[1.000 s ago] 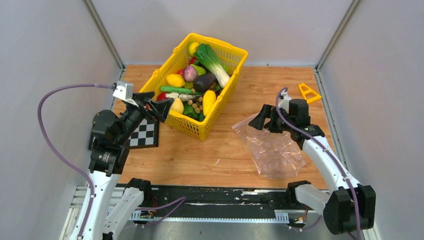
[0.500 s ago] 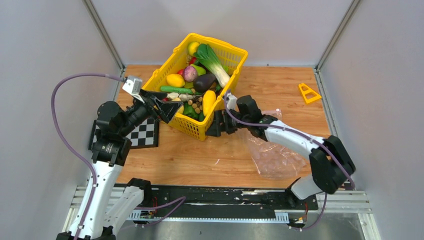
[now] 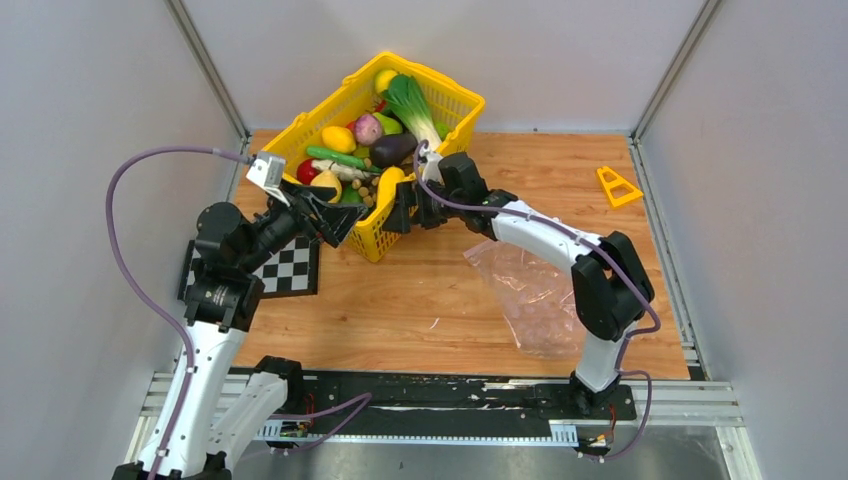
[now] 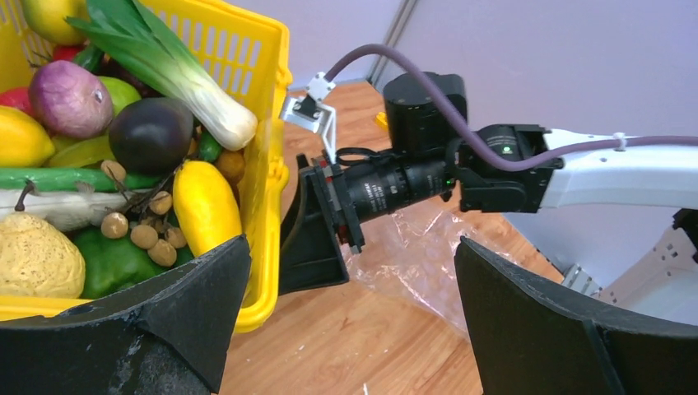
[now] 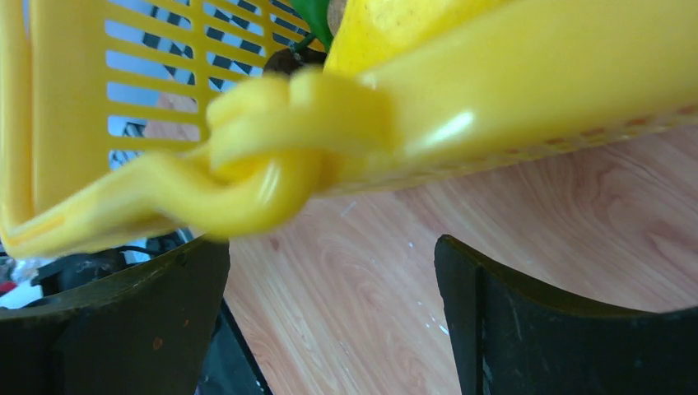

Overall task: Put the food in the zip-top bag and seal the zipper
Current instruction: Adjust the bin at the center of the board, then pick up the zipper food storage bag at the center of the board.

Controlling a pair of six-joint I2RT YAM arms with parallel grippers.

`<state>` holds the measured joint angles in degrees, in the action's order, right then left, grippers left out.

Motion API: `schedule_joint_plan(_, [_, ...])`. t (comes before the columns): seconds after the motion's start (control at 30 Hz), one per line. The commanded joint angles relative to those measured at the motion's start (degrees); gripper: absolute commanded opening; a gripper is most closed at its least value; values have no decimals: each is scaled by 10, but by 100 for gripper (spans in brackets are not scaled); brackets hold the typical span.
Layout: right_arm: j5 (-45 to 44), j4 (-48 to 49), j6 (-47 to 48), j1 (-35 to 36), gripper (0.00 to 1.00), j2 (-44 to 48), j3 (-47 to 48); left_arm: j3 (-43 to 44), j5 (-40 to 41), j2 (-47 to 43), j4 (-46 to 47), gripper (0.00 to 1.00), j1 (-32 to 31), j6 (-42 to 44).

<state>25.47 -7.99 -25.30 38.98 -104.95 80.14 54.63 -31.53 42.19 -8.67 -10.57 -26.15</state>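
The food is piled in a yellow lattice basket [image 3: 452,104] at the back: a leek [image 3: 412,105], a purple eggplant [image 3: 393,149], a yellow squash [image 3: 385,183] and others. They also show in the left wrist view, with the eggplant [image 4: 152,132] and squash [image 4: 206,206] inside the basket [image 4: 265,123]. The clear zip-top bag [image 3: 535,290] lies flat and empty on the right; its zipper strip is not clear to see. My right gripper [image 3: 402,207] is open against the basket's near corner, its handle [image 5: 263,177] just above the jaws [image 5: 331,255]. My left gripper [image 3: 338,215] is open and empty beside the basket's near-left side [image 4: 352,263].
A black-and-white checkerboard [image 3: 290,268] lies on the wooden table by the left arm. An orange triangular piece [image 3: 618,186] sits at the back right. Grey walls close in the table on three sides.
My right arm has swung left from the bag to the basket. The basket has shifted back and left and tilted. My left gripper has edged toward the basket.
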Motion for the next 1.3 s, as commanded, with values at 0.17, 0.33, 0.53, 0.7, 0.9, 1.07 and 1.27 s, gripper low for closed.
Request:
schedule_joint_plan(0.17, [-347, -120, 76, -15, 95, 172, -126, -6, -51, 33, 16, 100, -6, 10])
schedule_joint_plan(0.33, [-508, -194, 44, -57, 93, 179, -149, 29, 38, 71, -67, 100, -112, 108])
schedule_joint_plan(0.53, [-554, -259, -16, -85, 90, 133, -111, 54, 116, 127, -96, 100, -207, 135])
schedule_joint_plan(0.7, [-560, -320, -80, -97, 88, 70, -42, 57, 129, 135, -98, 100, -232, 130])
schedule_joint_plan(0.9, [-594, -392, -192, -102, 82, 29, 3, 52, 139, 118, -103, 100, -235, 130])
schedule_joint_plan(1.07, [-618, -418, -290, -104, 81, 26, 0, 50, 145, 114, -103, 100, -235, 131])
schedule_joint_plan(1.27, [-602, -431, -321, -119, 80, 1, 24, 49, 140, 118, -102, 100, -235, 130])
